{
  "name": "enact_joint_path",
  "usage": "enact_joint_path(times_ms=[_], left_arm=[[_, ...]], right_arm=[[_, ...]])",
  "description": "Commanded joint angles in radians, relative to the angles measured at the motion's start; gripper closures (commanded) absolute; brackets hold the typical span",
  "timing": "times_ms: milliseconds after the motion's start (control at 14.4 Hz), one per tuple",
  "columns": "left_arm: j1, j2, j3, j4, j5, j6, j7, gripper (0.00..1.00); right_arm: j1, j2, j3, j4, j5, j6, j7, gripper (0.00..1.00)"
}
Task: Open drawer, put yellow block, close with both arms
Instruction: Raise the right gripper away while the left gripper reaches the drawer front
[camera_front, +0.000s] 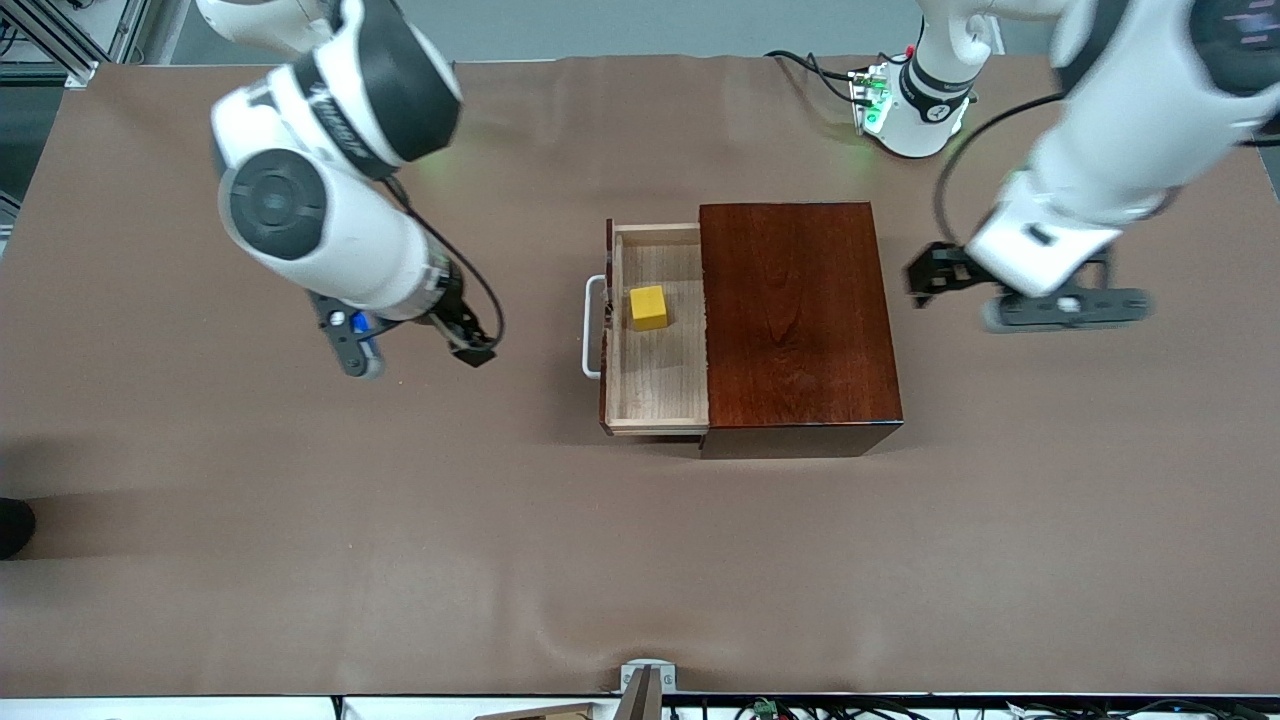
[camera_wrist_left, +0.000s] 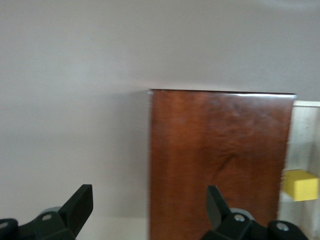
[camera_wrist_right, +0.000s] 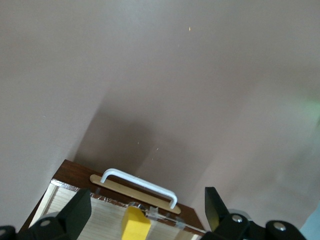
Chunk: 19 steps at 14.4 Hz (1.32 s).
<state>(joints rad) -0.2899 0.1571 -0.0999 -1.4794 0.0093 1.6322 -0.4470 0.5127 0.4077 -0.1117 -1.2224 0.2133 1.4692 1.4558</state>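
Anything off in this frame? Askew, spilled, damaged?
Nothing stands out. The drawer is pulled out square from the box, and the block sits flat inside it. Both end effectors are open and empty: right over the table in front of the drawer, left over the table at the box's back.

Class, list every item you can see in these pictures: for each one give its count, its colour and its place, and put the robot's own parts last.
wooden box: one, glossy dark reddish-brown, mid-table on the tablecloth.
drawer: one, pale wood inside with a dark front, pulled out of the box toward the right arm's end.
handle: one, white bar, on the drawer's front.
yellow block: one, bright yellow, lying in the open drawer.
tablecloth: one, brown, covering the table.
right gripper: one, black, open, empty, over the cloth in front of the drawer.
left gripper: one, black, open, empty, over the cloth beside the box, at the left arm's end.
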Motion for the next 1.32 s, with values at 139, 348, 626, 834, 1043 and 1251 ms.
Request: enact_joint_path(times_ms=[139,348,626,834,1043,1251], left_arm=[[-0.171,0.139,0.009,0.157,-0.009,0.043,-0.301,0.0],[-0.274,0.217,0.014,0.177,-0.003,0.141,-0.551,0.0],[-0.395,0.332,0.025,0.221,0.004,0.299,-0.875,0.0],[-0.503,0.416,0.084,0.26,0.054,0.397,-1.005,0.0],[-0.624,0.499,0.167,0.283,0.054,0.546,-1.162,0.0],[-0.682,0.568,0.18,0.283,0.055,0.701,-1.346,0.0]], right_arm=[[-0.1,-0.061,0.013,-0.011,0.017,-0.087,-0.213,0.0],[-0.157,-0.084,0.012,-0.011,0.017,-0.144,-0.368,0.0],[-0.235,-0.121,0.009,-0.012,0.012,-0.196,-0.618,0.0],[-0.289,-0.124,0.007,-0.012,0.006,-0.225,-0.768,0.0],[-0.33,-0.152,0.006,-0.019,0.001,-0.231,-0.903,0.0],[-0.367,-0.168,0.006,-0.019,0.001,-0.247,-1.004,0.0]])
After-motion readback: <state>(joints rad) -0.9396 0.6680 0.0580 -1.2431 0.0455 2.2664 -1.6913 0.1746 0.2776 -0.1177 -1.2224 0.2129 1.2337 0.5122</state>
